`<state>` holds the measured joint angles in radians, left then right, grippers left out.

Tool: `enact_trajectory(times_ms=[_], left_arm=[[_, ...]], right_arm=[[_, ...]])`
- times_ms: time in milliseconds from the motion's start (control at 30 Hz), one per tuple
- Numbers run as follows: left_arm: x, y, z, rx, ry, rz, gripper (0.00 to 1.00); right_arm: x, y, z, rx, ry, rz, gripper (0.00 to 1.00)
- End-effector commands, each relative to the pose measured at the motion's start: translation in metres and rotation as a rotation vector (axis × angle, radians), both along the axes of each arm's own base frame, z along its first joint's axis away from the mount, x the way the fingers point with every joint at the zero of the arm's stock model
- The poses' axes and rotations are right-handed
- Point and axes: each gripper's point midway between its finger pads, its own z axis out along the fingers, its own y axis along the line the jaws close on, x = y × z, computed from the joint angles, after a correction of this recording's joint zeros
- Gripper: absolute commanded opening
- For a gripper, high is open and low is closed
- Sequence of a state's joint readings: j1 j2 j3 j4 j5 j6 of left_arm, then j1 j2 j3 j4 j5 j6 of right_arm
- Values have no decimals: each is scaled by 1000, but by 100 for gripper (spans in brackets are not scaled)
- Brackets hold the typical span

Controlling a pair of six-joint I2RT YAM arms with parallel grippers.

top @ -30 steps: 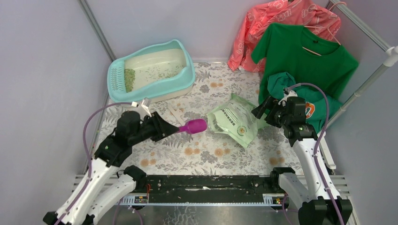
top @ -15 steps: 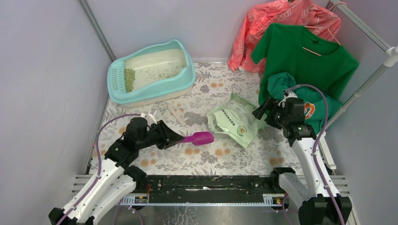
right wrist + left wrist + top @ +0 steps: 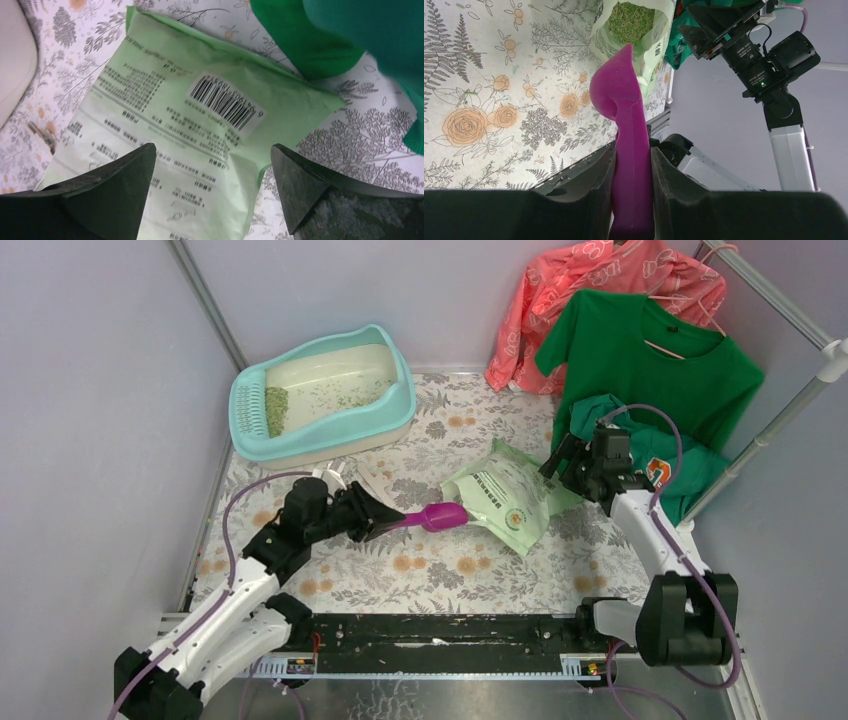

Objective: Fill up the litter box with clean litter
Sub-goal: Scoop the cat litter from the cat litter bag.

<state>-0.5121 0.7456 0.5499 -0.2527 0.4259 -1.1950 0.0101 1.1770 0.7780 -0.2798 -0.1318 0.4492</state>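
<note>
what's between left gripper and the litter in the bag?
Just the purple scoop: left gripper clamps its handle, its head points at the litter in the open bag. Left wrist view shows it.

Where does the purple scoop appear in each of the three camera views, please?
Top external: purple scoop mid-table, in the left gripper, bowl by the light green bag.
Left wrist: centre, handle between the fingers, bowl pointing up at the bag.
Right wrist: not in view.
Shared landmark: that bag, in all three.

clean litter [image 3: 629,22] mostly hidden inside bag [image 3: 655,42]
</note>
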Motion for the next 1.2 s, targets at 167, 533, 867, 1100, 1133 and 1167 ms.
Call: enact_trajectory(times_ms=[167,533,867,1100,1133,1167], left_arm=[[35,-17,4,-11,-87,41,7],[63,-80,-11,-5,-89,-16,5],[87,-109,-39,32,-91,34,2],[92,-120,-75,116,-30,86,0],[92,-122,-80,122,-16,92,0],[92,-125,-84,122,-6,95,0]], right_arm=[[44,-20,-17,-10,-19,-103,93],[59,-37,-43,2,34,-186,94],[65,-33,-83,37,140,-175,94],[60,-31,-89,45,142,-164,94],[59,-30,-88,47,142,-162,94],[59,-30,-87,47,140,-160,94]])
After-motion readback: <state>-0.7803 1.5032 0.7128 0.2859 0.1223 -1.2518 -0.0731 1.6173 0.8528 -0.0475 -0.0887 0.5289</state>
